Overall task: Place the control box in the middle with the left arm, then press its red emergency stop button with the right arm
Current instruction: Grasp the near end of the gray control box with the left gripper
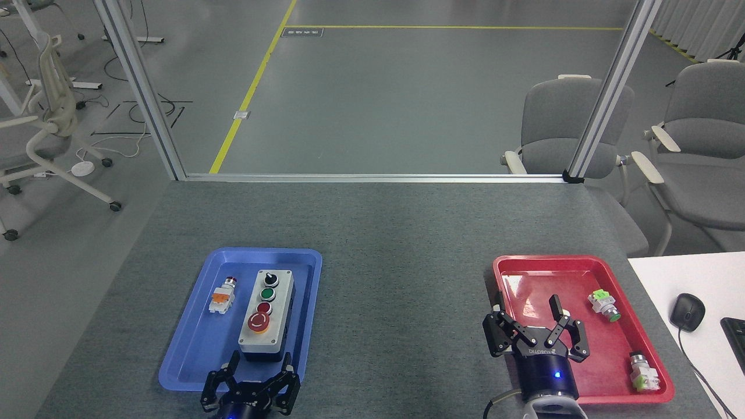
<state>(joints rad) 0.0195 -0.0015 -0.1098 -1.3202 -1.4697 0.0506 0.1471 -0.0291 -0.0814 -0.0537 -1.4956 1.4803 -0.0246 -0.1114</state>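
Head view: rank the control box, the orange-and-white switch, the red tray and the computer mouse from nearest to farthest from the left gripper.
From the left gripper:
1. Control box, just beyond it in the blue tray.
2. Orange-and-white switch, farther back, on the box's left.
3. Red tray, across the table to the right.
4. Computer mouse, on the white desk, far right.

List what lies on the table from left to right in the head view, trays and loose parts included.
Blue tray → orange switch part → control box → red tray → green push button → green-backed switch part.
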